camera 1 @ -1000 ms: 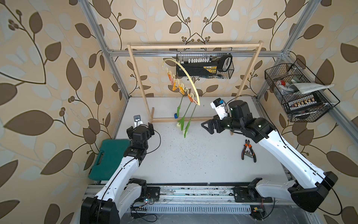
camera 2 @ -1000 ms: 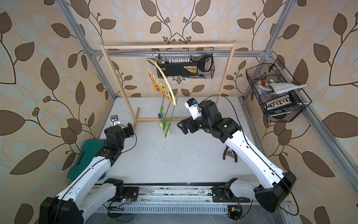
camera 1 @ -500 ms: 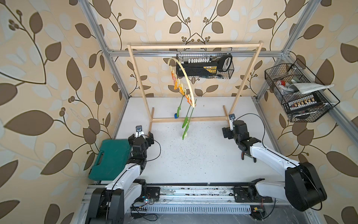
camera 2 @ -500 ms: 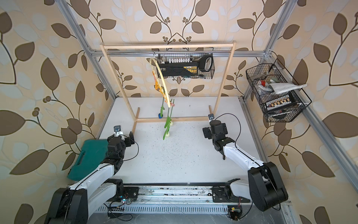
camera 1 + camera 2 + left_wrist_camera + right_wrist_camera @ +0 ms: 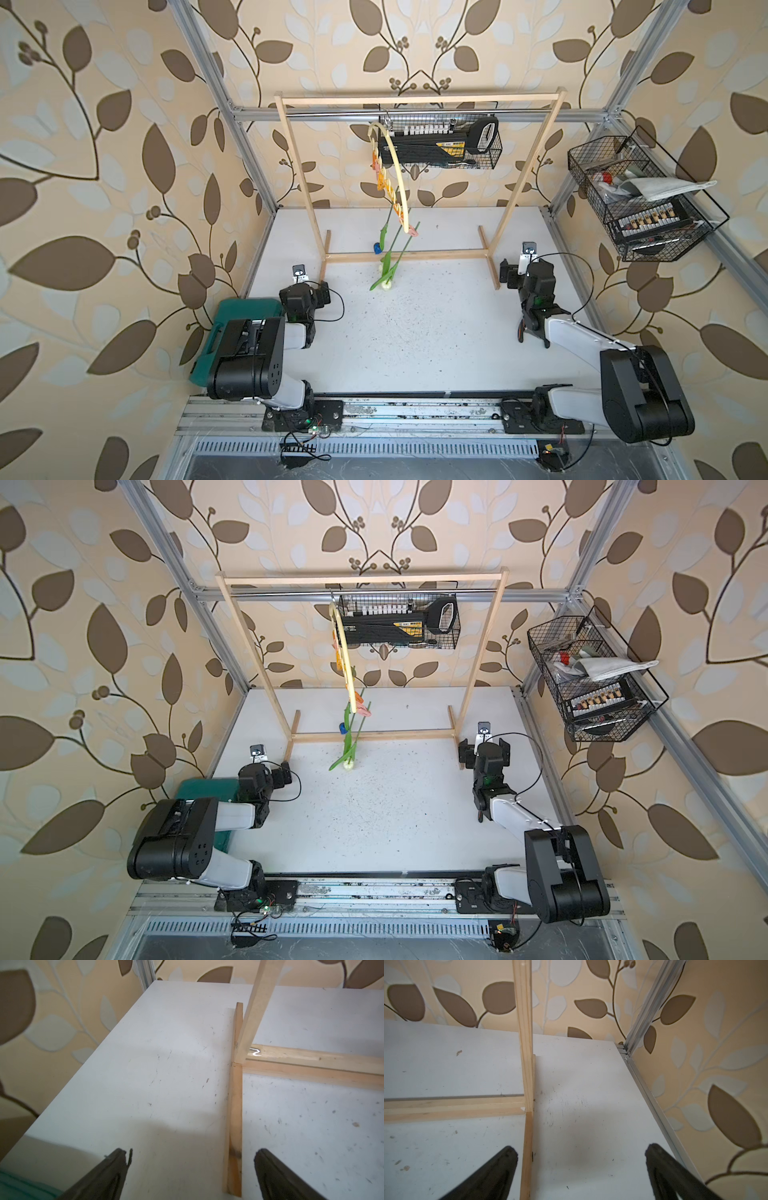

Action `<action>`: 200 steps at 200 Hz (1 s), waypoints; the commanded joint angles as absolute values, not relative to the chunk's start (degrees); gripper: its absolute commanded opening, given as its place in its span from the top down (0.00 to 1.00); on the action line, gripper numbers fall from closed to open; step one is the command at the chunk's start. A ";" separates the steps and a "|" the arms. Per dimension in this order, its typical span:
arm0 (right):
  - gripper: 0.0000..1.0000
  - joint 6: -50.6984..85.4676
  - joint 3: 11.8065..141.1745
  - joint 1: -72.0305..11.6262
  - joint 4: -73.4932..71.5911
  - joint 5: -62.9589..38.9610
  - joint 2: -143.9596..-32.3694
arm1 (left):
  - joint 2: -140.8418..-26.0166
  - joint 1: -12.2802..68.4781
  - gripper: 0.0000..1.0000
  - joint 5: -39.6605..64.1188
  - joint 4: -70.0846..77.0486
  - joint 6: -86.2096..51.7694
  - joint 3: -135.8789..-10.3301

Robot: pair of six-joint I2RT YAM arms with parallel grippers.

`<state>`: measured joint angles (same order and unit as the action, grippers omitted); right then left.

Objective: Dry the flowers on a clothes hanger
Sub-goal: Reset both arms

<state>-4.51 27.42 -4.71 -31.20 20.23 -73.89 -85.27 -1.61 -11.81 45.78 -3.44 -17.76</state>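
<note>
White speckled tabletop (image 5: pixel 415 332) carries a light wooden rack frame (image 5: pixel 415 99); within it, left of centre, hangs the pale cream arched clothes hanger (image 5: pixel 395 158); the green-stemmed flowers (image 5: pixel 387 262) dangle heads-down from its clips; left gripper (image 5: pixel 192 1153) and right gripper (image 5: pixel 582 1149) sit near the frame's feet, jaws spread, empty.

Cream clothes hanger (image 5: pixel 396 164), green-stemmed flowers (image 5: pixel 387 266), brown-leaf beige wallpaper (image 5: pixel 104 166).

Flowers (image 5: pixel 387 266) hang under clothes hanger (image 5: pixel 399 170), on rack (image 5: pixel 415 99).
</note>
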 commanded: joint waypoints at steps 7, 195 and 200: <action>0.02 -2.99 24.67 -4.67 -32.33 17.69 -71.13 | -85.59 -2.11 0.01 -10.09 45.73 -4.62 -20.55; 0.01 -0.70 18.24 -5.36 -55.86 14.63 -87.58 | -85.43 -2.02 0.01 -10.26 44.52 -4.61 -21.03; 0.01 -0.70 18.29 -5.36 -55.65 14.59 -87.59 | -85.37 -2.02 0.01 -10.28 44.56 -4.64 -21.01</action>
